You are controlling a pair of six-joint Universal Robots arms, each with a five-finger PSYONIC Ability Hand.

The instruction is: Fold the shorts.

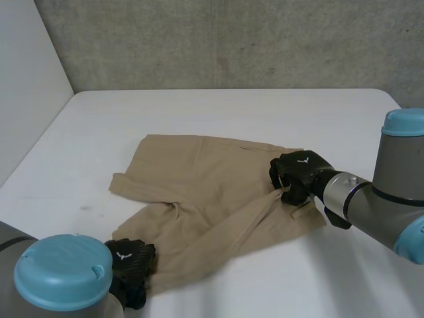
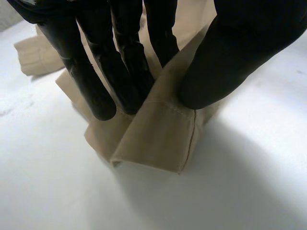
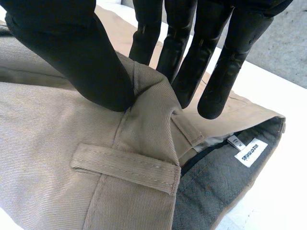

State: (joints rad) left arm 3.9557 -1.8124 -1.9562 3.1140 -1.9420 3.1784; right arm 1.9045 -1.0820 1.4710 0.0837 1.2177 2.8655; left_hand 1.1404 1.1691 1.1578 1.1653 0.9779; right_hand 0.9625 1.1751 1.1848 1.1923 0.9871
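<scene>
On the white desk (image 1: 218, 112), in the head view, the tan shorts (image 1: 199, 185) lie in the middle, spread out but rumpled. My left hand (image 1: 130, 262) sits at the corner of the shorts nearest me, on a leg end. My right hand (image 1: 296, 173) sits on the edge of the shorts at my right arm's side, at the waist end. Between the two hands a raised ridge of cloth runs across the shorts. A grey wall (image 1: 232, 40) stands beyond the far side of the shorts.

At the shorts' leg end, in the left wrist view, my left hand is closed on the cloth. The fingers (image 2: 96, 76) press one side of a folded flap and the thumb (image 2: 230, 57) presses the other, so the flap is pinched between them. The stitched hem (image 2: 158, 143) lies just past my fingertips, over the desk.

At the shorts' waist, in the right wrist view, my right hand holds a bunched peak of cloth, pinched between thumb and fingers. A belt loop (image 3: 127, 165) lies flat on the outer cloth just beyond the thumb. Beside my fingertips the waist gapes open and shows a grey lining (image 3: 216, 191) with a small white label (image 3: 250, 152) sewn to it.
</scene>
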